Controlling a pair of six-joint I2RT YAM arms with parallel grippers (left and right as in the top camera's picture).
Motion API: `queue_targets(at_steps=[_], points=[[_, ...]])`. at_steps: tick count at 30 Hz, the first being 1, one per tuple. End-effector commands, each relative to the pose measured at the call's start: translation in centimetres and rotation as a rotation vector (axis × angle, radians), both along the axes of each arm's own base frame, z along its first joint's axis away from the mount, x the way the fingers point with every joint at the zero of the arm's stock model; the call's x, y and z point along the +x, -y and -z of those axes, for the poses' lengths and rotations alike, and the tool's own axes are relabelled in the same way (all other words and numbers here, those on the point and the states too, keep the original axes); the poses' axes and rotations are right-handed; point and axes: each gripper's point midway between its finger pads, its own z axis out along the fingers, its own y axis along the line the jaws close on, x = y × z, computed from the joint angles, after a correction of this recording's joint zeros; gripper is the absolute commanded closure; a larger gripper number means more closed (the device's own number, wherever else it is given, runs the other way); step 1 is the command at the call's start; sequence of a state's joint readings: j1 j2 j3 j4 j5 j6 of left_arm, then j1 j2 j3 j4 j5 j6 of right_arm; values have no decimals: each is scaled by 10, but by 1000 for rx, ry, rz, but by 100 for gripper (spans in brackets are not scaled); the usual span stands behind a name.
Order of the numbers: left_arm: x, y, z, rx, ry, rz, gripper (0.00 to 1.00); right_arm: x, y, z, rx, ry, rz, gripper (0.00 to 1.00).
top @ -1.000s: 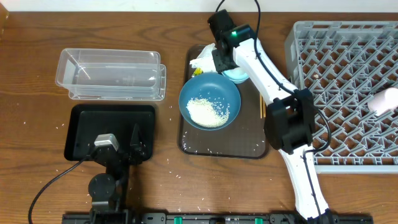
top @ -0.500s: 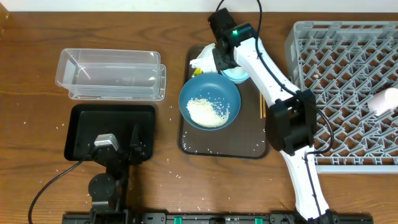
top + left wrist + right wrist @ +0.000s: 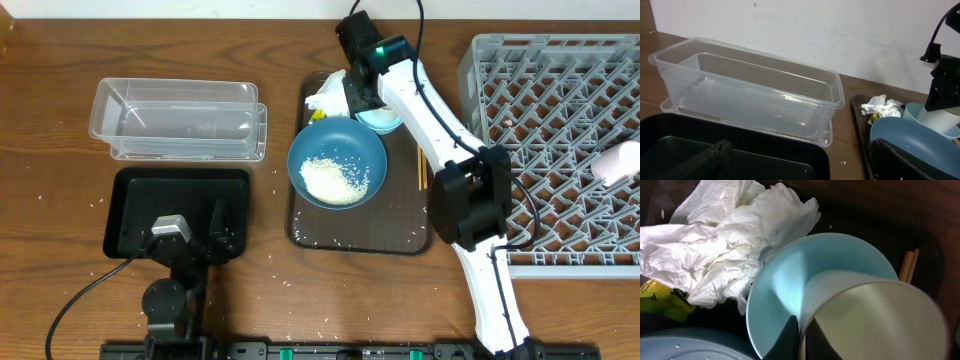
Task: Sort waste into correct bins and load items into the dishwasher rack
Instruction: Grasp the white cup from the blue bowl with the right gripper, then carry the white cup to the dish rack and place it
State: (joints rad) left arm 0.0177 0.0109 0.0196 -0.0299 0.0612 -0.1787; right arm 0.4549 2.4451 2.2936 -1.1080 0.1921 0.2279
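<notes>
On the brown tray point(image 3: 400, 238): white cup point(image 3: 875, 325) sits in the blue dish point(image 3: 777, 280).
Right fingers point(image 3: 800, 338): just closed, now pinching the cup's wall.
Left fingers point(image 3: 812, 159): spread wide, holding nothing.
Meaning: cup seems ready for lifting to the rack point(image 3: 560, 150).

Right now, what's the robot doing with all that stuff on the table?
The right gripper pinches the rim of the white cup, which sits in the blue dish on the brown tray. A napkin and a bowl of rice lie next to it. The left gripper hangs open over the black tray. One pink cup lies in the rack.
</notes>
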Motion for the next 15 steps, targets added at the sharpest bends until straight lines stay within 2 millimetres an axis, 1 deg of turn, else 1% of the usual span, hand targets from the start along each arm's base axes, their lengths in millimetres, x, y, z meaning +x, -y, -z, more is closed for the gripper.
queue_targets(at_steps=[1,4,6,8,9,11,12,13,15], points=[[-1,0,15,13,-46,4,9,2,-4,-39,41,63,-2,99],[-1,0,15,13,-46,4,9,0,-2,-67,86,91,-2,99],[-1,0,15,13,-46,4,9,1,8,-97,109,137,13,99],[-1,0,15,13,-46,4,9,2,24,-131,133,195,34,99],[-1,0,15,13,-46,4,9,1,34,-153,149,230,28,99],[-1,0,15,13,-46,4,9,0,52,-183,184,275,9,99],[-1,0,15,13,-46,4,9,-2,66,-200,207,300,7,99],[-1,0,15,13,-46,4,9,-3,79,-212,224,318,14,99],[-1,0,15,13,-46,4,10,-5,118,-235,260,356,72,99]])
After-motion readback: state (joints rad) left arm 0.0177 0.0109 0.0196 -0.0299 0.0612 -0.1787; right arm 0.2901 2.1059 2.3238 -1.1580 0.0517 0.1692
